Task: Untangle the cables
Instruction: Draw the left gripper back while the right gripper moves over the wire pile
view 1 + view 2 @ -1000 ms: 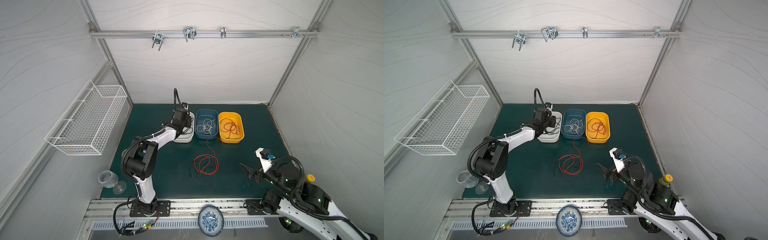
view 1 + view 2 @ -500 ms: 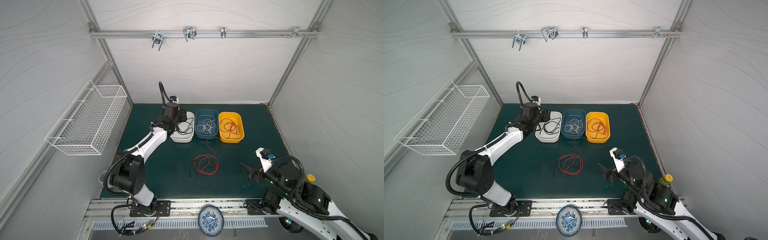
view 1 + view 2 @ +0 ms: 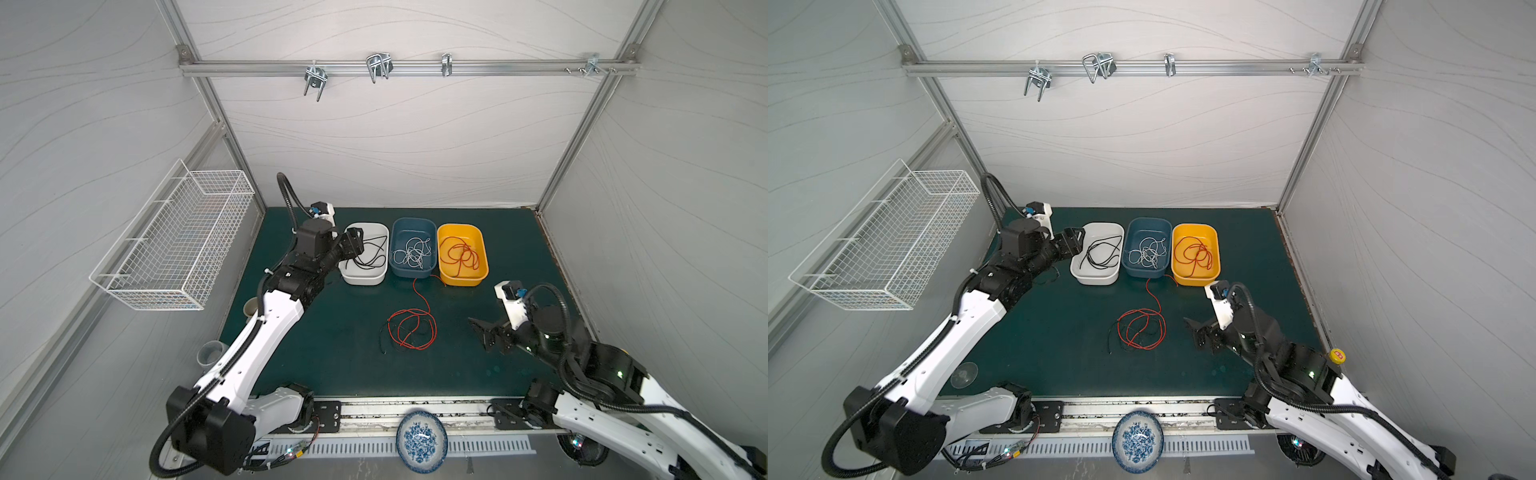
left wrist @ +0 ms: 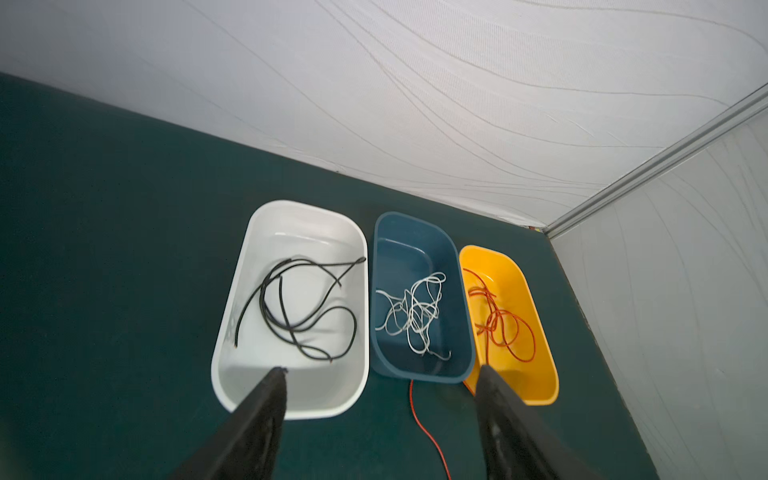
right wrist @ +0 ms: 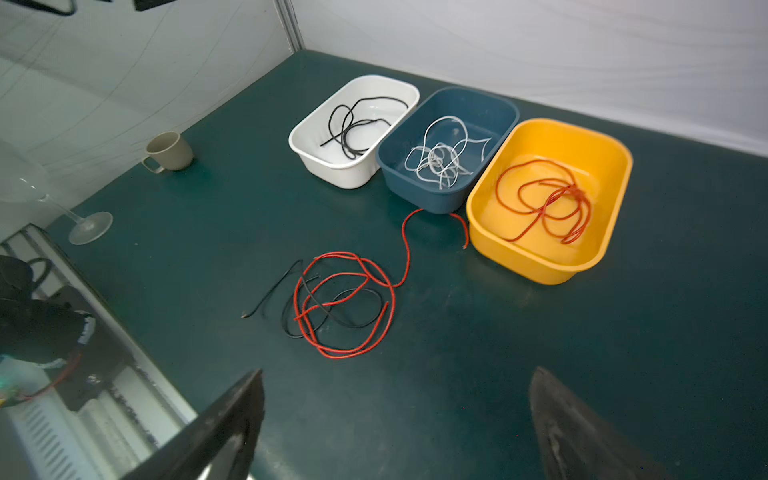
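Fingers (image 4: 266, 407) on the left gripper (image 4: 382, 369) are spreading wide, empty, backing off the white bin (image 4: 307, 224) where black cables (image 4: 284, 309) are now lying; red-and-black tangle (image 5: 328, 309) is still sitting mid-table.

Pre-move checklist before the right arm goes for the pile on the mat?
1. left gripper open and empty: ok.
2. right gripper open and empty: ok.
3. black cables lying inside the white bin: ok.
4. red cable apart from the loose black cable: not ok, they loop through each other.
5. red cable free of the blue bin: cannot tell. It runs in at the bin's base and comes out again.
6. mat bare between right gripper and pile: ok.
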Action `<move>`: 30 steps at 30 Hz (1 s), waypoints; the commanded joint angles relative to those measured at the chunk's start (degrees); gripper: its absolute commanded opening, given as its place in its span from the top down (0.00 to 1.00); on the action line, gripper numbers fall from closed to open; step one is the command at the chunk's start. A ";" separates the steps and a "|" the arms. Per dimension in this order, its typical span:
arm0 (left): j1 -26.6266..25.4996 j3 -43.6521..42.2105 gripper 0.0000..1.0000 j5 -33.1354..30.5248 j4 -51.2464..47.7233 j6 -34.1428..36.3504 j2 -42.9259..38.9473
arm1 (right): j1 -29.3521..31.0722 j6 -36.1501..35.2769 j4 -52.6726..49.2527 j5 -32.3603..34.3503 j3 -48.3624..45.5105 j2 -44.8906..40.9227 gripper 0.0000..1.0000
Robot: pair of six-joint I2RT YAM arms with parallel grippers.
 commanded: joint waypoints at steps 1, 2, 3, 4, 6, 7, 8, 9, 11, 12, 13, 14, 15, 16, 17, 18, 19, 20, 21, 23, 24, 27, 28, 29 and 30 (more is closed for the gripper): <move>0.03 -4.85 0.26 0.41 -6.91 -0.41 -5.79 | 0.67 6.52 1.32 -4.34 0.29 5.47 0.01; 0.03 -6.55 0.26 -0.05 -7.87 0.13 -7.34 | 0.80 7.00 1.97 -4.62 0.19 6.97 0.01; 0.03 -8.43 0.25 -0.63 -8.93 0.69 -9.41 | 0.97 7.45 2.65 -4.77 -0.01 8.61 0.01; 0.02 -10.11 0.25 -0.91 -10.09 0.96 -11.26 | 1.07 7.80 3.37 -5.26 -0.23 10.28 0.01; 0.00 -12.59 0.23 -1.45 -11.92 1.56 -14.24 | 1.05 8.48 4.73 -6.28 -0.75 13.08 0.01; 0.02 -13.51 0.22 -1.72 -12.95 2.09 -15.60 | 1.07 9.00 5.83 -6.75 -1.39 14.42 0.01; 0.00 -14.13 0.22 -1.81 -13.76 2.38 -16.59 | 1.03 9.37 6.79 -7.08 -1.89 15.43 0.01; 0.02 -14.83 0.21 -1.60 -14.50 2.51 -17.63 | 1.07 9.80 8.09 -7.71 -2.56 16.61 0.01; -0.51 -16.12 0.19 -1.46 -14.94 2.51 -19.38 | 1.07 10.18 10.54 -9.33 -3.78 18.89 0.01; -1.18 -16.72 0.16 -1.73 -14.81 2.49 -20.23 | 1.07 10.20 11.75 -9.86 -4.34 20.16 0.03; -1.83 -17.00 0.11 -2.19 -14.76 2.53 -20.94 | 1.07 10.16 12.89 -10.18 -4.82 21.46 0.04; -2.23 -16.95 0.01 -2.57 -14.70 2.72 -21.39 | 1.07 10.18 13.66 -10.57 -5.09 22.76 0.06; -2.48 -17.10 0.00 -2.97 -14.83 2.98 -21.77 | 1.07 10.20 14.40 -10.84 -5.21 24.23 0.08; -2.52 -17.12 0.00 -3.20 -14.83 3.11 -21.92 | 1.00 10.20 15.18 -11.19 -5.28 25.75 0.12; -2.52 -17.04 0.00 -3.29 -14.89 3.34 -22.04 | 0.98 10.36 15.70 -11.37 -5.33 26.91 0.14; -2.61 -16.99 0.00 -3.57 -15.25 3.57 -22.13 | 0.92 10.57 16.23 -11.63 -5.19 28.41 0.16; -2.68 -16.86 0.00 -3.96 -15.52 3.61 -22.16 | 0.80 10.61 17.11 -12.32 -5.26 29.86 0.18; -2.78 -16.82 0.00 -4.24 -15.68 3.71 -22.31 | 0.65 10.42 17.92 -13.03 -5.19 31.09 0.20; -2.96 -16.83 0.00 -4.61 -15.88 3.76 -22.38 | 0.35 10.36 18.78 -13.59 -5.23 32.46 0.24; -3.70 -16.78 0.00 -5.22 -16.23 3.71 -22.76 | -0.42 10.28 20.53 -14.63 -5.26 34.70 0.27; -4.22 -16.56 0.00 -5.64 -17.11 3.30 -22.74 | -1.04 10.03 21.42 -15.45 -5.21 35.85 0.31; -4.63 -15.64 0.00 -4.66 -21.40 2.02 -22.92 | -3.70 9.77 22.97 -17.90 -4.96 39.49 0.37; -4.63 -15.64 0.00 -4.20 -22.77 1.96 -23.20 | -4.63 9.69 23.30 -18.78 -4.86 40.73 0.39; -4.63 -15.84 0.00 -4.00 -23.57 2.16 -23.57 | -5.41 9.54 23.57 -19.46 -4.82 41.66 0.42; -4.63 -16.12 0.00 -4.10 -24.37 2.51 -24.15 | -6.20 9.43 23.92 -20.07 -4.80 42.65 0.43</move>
